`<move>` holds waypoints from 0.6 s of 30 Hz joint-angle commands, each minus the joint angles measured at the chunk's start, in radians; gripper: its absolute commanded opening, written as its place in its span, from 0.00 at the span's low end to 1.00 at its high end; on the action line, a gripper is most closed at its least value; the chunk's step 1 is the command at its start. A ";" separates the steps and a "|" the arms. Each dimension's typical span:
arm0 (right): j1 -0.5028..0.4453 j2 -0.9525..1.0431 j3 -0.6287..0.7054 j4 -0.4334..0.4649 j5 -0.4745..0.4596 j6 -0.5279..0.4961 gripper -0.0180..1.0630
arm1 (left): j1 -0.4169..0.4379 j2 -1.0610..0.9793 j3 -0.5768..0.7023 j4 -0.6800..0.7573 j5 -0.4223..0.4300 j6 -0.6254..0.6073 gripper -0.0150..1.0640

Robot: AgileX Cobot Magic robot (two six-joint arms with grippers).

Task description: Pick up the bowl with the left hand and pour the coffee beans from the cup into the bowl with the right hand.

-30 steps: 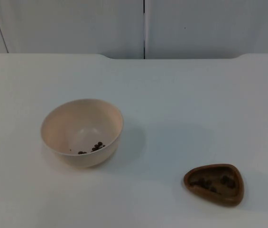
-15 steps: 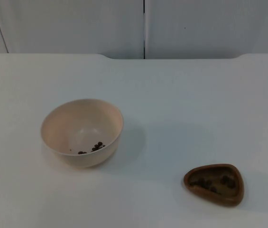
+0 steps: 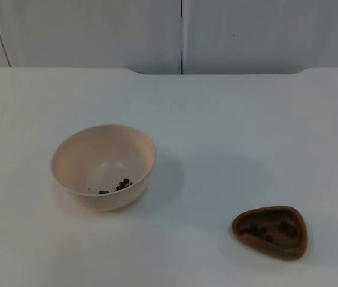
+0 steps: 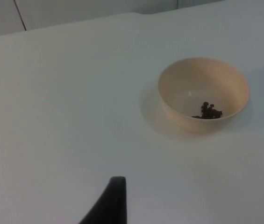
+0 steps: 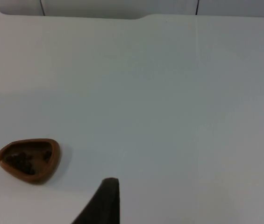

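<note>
A cream bowl (image 3: 100, 158) stands upright on the white table's left half, with a few coffee beans (image 3: 121, 185) at its bottom. A low brown cup (image 3: 270, 231) of rounded triangular shape sits near the front right, holding dark beans. In the left wrist view the bowl (image 4: 203, 93) lies well ahead of my left gripper (image 4: 113, 203), which hangs over bare table and holds nothing I can see. The right wrist view has the cup (image 5: 28, 159) off to one side of my right gripper (image 5: 104, 203), clearly apart from it. Both arms wait.
The white table (image 3: 234, 119) ends at a grey partition wall (image 3: 97, 33) behind the bowl and cup. A wide stretch of bare table separates bowl and cup.
</note>
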 commanded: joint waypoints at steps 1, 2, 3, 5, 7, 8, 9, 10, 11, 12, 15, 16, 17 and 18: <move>-0.007 -0.004 0.002 -0.004 -0.005 0.001 0.99 | 0.002 -0.004 0.006 -0.004 0.001 0.001 0.99; -0.007 -0.004 0.002 -0.004 -0.005 0.001 0.99 | 0.002 -0.004 0.006 -0.004 0.001 0.001 0.99; -0.007 -0.004 0.002 -0.004 -0.005 0.001 0.99 | 0.002 -0.004 0.006 -0.004 0.001 0.001 0.99; -0.007 -0.004 0.002 -0.004 -0.005 0.001 0.99 | 0.013 -0.004 0.006 -0.005 0.001 0.001 0.99; -0.007 -0.004 0.002 -0.004 -0.005 0.001 0.99 | 0.038 -0.004 0.006 -0.001 0.001 0.001 0.99; -0.007 -0.004 0.002 -0.004 -0.005 0.001 0.99 | 0.055 -0.004 0.006 -0.001 0.001 0.001 0.99; -0.007 -0.004 0.002 -0.004 -0.005 0.001 0.99 | 0.072 -0.004 0.006 -0.001 0.001 0.001 0.99; -0.007 -0.004 0.002 -0.004 -0.005 0.001 0.99 | 0.072 -0.004 0.006 -0.001 0.001 0.001 0.99; -0.007 -0.004 0.002 -0.004 -0.005 0.001 0.99 | 0.086 -0.004 0.006 -0.001 0.001 0.001 0.99; -0.007 -0.004 0.002 -0.004 -0.005 0.001 0.99 | 0.106 -0.004 0.006 -0.001 0.001 0.001 0.99; -0.007 -0.004 0.002 -0.004 -0.005 0.001 0.99 | 0.148 -0.004 0.006 -0.001 0.001 0.001 0.99; -0.007 -0.004 0.002 -0.004 -0.005 0.001 0.99 | 0.148 -0.004 0.006 -0.001 0.001 0.001 0.99; -0.007 -0.004 0.002 -0.004 -0.005 0.001 0.99 | 0.162 -0.004 0.006 -0.001 0.001 0.001 0.99; -0.007 -0.004 0.002 -0.004 -0.005 0.001 0.99 | 0.175 -0.004 0.006 -0.001 0.001 0.001 0.99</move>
